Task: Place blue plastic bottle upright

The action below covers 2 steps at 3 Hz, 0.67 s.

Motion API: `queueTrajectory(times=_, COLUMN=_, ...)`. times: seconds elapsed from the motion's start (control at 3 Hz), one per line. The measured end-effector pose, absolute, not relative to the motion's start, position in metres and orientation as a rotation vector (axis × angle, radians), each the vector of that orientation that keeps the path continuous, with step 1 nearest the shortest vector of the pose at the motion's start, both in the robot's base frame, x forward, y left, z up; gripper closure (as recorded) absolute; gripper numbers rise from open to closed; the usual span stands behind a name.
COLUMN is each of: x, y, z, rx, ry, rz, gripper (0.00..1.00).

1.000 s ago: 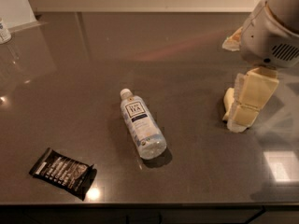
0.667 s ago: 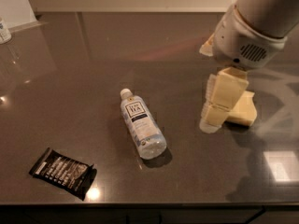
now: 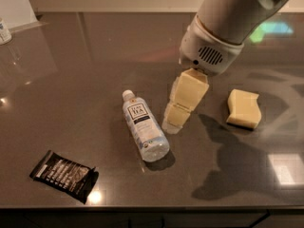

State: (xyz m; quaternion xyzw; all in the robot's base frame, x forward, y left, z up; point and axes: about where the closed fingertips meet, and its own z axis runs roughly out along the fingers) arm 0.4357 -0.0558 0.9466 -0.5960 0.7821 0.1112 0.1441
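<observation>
Hanging tip-down from the arm's white wrist housing [image 3: 209, 51], the gripper [image 3: 174, 123] is well above the dark grey countertop [image 3: 95, 70], a little right of the scene's middle. It is wide open, and nothing appears to be in its grasp.

The blue plastic bottle [image 3: 145, 132] lies flat on its side just to the gripper's left, well below the tip; there is no contact between them. Its long axis runs on a diagonal, with the white cap [image 3: 127, 95] pointing far-left and the base near-right, so the bottle's middle sits to the left of the gripper and slightly nearer.

This reads as the approach stage, since the bottle is not yet upright. The coming move likely needs a short shift left and a move down, with the grip set across the bottle's narrow width, square to that diagonal, rather than along it. The round body could roll if nudged.

Further out, a pale yellow sponge block [image 3: 243, 109] rests to the right, well apart from the bottle — and a flat black snack wrapper [image 3: 61, 175] lies at the near left
</observation>
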Motion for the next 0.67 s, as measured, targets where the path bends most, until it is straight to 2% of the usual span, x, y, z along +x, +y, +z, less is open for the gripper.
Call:
queueTrajectory(times=0.33, x=0.45, y=-0.035, z=0.931, rx=-1.653, ry=2.344, rz=0.28, gripper=0.0)
queueTrajectory(times=0.67, x=0.472, y=-0.026, z=0.917, rx=-1.54, ry=2.472, rz=0.121, gripper=0.0)
